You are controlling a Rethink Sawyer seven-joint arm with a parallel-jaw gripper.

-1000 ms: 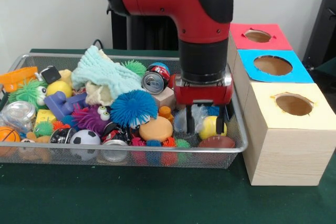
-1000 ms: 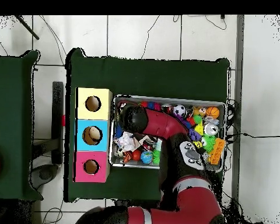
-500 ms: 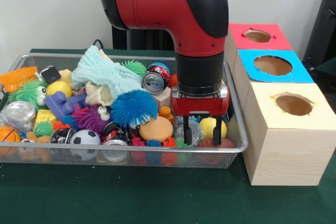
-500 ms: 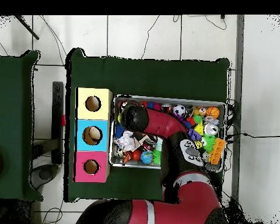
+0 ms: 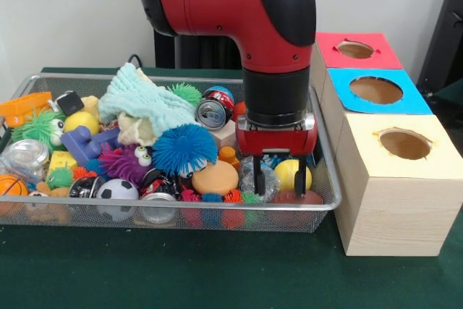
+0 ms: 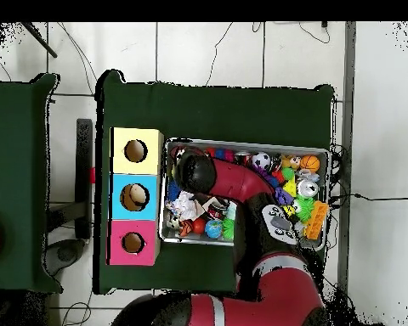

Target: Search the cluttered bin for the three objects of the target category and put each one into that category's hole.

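Three boxes with holes beside the wire tray: red, blue and yellow, lined up along its side on the green table. Tray heaped with toys, filling about a third of the table in front of the pedestal. Tool lowered at the tray's box end, fingers apart and pointing down, one in front of a clear crinkly ball, the other in front of a yellow ball just beside it, with a brown football-shaped toy near the rim. Cannot tell from either view whether the fingers already touch anything.

Risks from here, as a guess: closing on slippery plastic and squeezing it out sideways; catching the yellow ball too and lifting two things; a fingertip snagging the mesh; nudging the orange disc or spiky blue ball over whatever still needs finding.
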